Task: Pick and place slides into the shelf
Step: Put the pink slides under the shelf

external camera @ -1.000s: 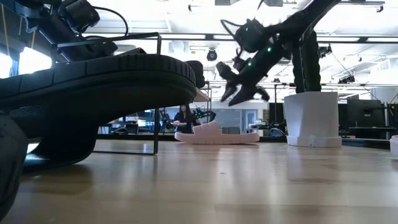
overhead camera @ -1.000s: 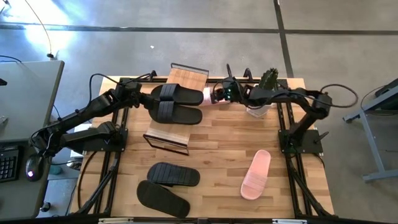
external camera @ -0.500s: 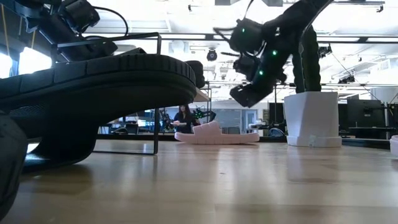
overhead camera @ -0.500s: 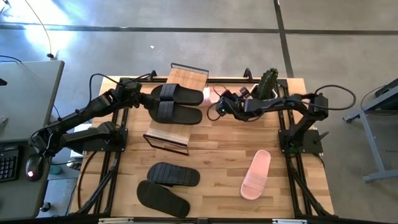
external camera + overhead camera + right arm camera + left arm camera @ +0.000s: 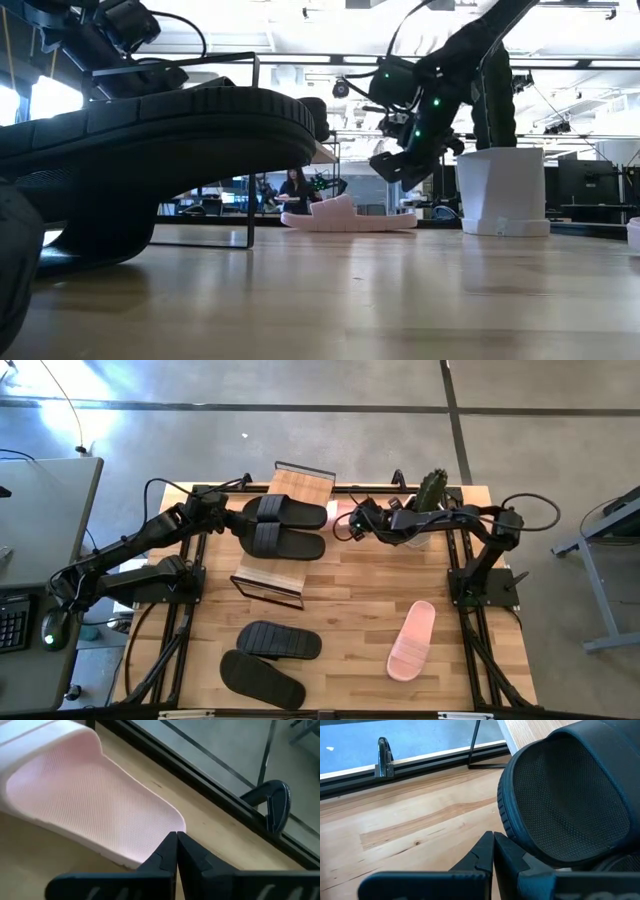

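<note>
Clearly the right gripper (image 5: 350, 525) is hovering clenched and empty at the upper centre of the high view, its fingertips (image 5: 176, 845) pressed together just above the heel of a pink slide (image 5: 90, 805) lying flat on the table (image 5: 400, 580) beside the shelf (image 5: 285, 540). A second pink slide (image 5: 411, 639) is lying in the lower right, and two black slides (image 5: 270, 658) are waiting at the lower left. Another black pair (image 5: 285, 526) is resting on the shelf, where the left gripper (image 5: 493, 851) is sitting closed against one sole without visibly grasping it. These slides look light, foamy and a little flexible, with textured footbeds; pinching the heel edge or the broad strap should be giving the firmest hold.
</note>
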